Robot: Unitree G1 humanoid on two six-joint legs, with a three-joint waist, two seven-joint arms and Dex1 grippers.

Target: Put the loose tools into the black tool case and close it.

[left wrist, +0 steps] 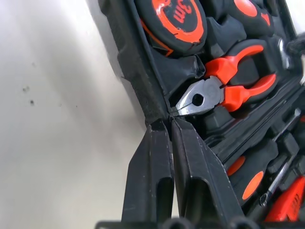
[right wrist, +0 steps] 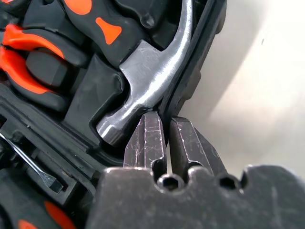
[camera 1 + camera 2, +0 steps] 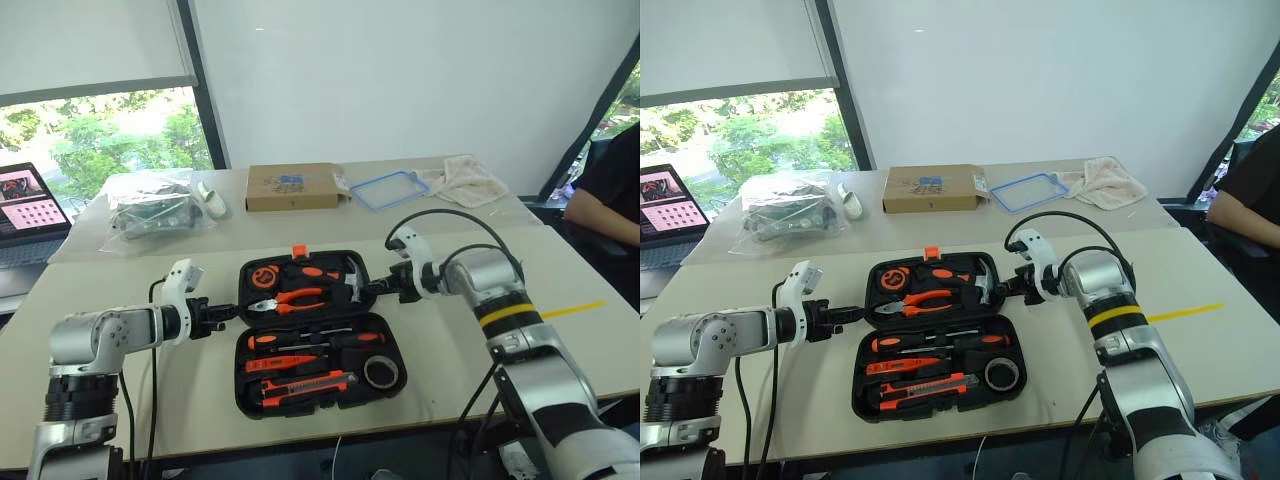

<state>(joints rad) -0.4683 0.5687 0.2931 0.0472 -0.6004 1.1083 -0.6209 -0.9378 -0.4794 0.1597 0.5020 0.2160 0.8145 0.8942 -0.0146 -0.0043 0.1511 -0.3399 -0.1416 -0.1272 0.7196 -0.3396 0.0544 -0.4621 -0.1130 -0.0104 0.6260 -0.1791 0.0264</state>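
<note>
The black tool case (image 3: 243,360) lies open in the middle of the table. Its near half holds two orange-and-black screwdrivers (image 3: 278,341), a utility knife (image 3: 305,385) and a black tape roll (image 3: 381,372), each in its recess. The far half holds the pliers (image 3: 296,298) and the hammer (image 2: 152,81). My left gripper (image 3: 232,312) is shut on the left rim (image 1: 143,90) of the far half, beside the pliers' nose. At the opposite side my right gripper (image 3: 372,288) is shut on the right rim (image 2: 200,57), next to the hammer head.
On the table behind stand a brown cardboard box (image 3: 292,186), a blue-rimmed lid (image 3: 391,189), a cloth (image 3: 468,180) and a clear plastic bag (image 3: 155,210). A laptop (image 3: 25,210) sits far left. A person (image 3: 610,190) sits at the right edge. Yellow tape (image 3: 572,309) marks the tabletop.
</note>
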